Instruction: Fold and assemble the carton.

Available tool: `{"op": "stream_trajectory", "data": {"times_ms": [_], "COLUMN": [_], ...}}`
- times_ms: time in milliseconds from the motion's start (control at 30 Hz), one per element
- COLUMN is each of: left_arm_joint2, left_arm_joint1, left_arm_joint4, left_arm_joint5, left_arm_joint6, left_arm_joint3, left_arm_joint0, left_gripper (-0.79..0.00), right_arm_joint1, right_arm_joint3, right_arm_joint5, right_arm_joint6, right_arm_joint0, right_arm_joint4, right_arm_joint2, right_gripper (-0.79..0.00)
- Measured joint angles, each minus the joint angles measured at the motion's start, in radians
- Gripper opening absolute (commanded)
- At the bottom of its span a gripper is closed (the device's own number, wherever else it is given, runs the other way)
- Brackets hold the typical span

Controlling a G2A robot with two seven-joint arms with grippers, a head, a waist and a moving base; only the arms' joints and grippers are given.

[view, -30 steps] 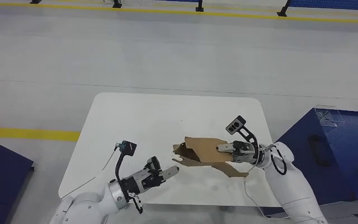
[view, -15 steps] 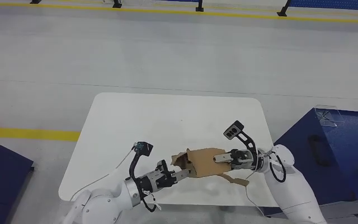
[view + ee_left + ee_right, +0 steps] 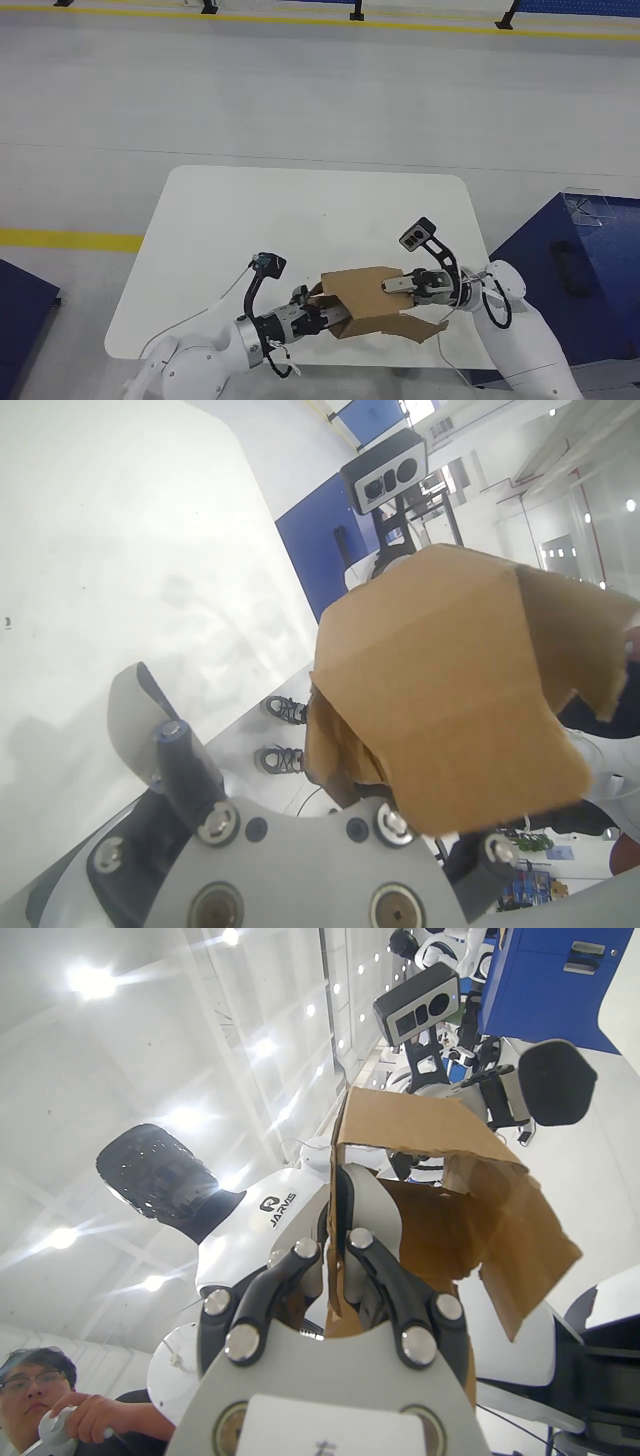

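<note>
The left gripper (image 3: 317,319) sits over the near part of the white, round-cornered table (image 3: 300,210). Its jaws are spread wide and hold nothing. In the left wrist view one grey finger (image 3: 129,715) stands out alone over the bare tabletop (image 3: 100,525), well apart from any cardboard. The opposite finger is hidden behind a flap.

The brown corrugated cardboard carton (image 3: 365,298) begins right at that hidden finger's side. It is partly opened into a box shape and stretches away from the left jaws towards the other arm. In the left wrist view the carton (image 3: 440,680) shows a broad flat panel creased along one fold. A loose flap overhangs the gripper's body on the covered finger's side. The carton's underside is clear of the table.

The right gripper (image 3: 398,285) is at the carton's far end, with its jaws clenched on one cardboard wall. In the right wrist view that gripper (image 3: 340,1208) has the wall's edge running straight up between its two fingers. The white finger (image 3: 367,1198) presses on the inner face. Beyond the right jaws the carton (image 3: 450,1208) opens into a hollow. A ragged flap hangs outward from it on the white finger's side.
</note>
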Motion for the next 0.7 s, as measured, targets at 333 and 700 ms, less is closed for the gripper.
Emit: {"op": "stream_trajectory", "data": {"times_ms": [333,700], "left_arm_joint2": [-0.188,-0.126], "left_arm_joint1": [0.016,0.016], "left_arm_joint4": [-0.129,-0.087], "left_arm_joint5": [-0.097,-0.108], "left_arm_joint6": [0.078,0.032], "left_arm_joint3": [-0.059,-0.035], "left_arm_joint0": [0.113,0.084], "left_gripper": [0.0,0.0], "right_arm_joint1": [-0.016,-0.016], "right_arm_joint3": [0.1,0.062], "right_arm_joint5": [0.174,0.246], "right_arm_joint6": [-0.013,0.019], "right_arm_joint0": [0.058,0.05], "right_arm_joint4": [0.237,0.217], "right_arm_joint2": [-0.002,-0.042], "right_gripper": [-0.785,-0.785]}}
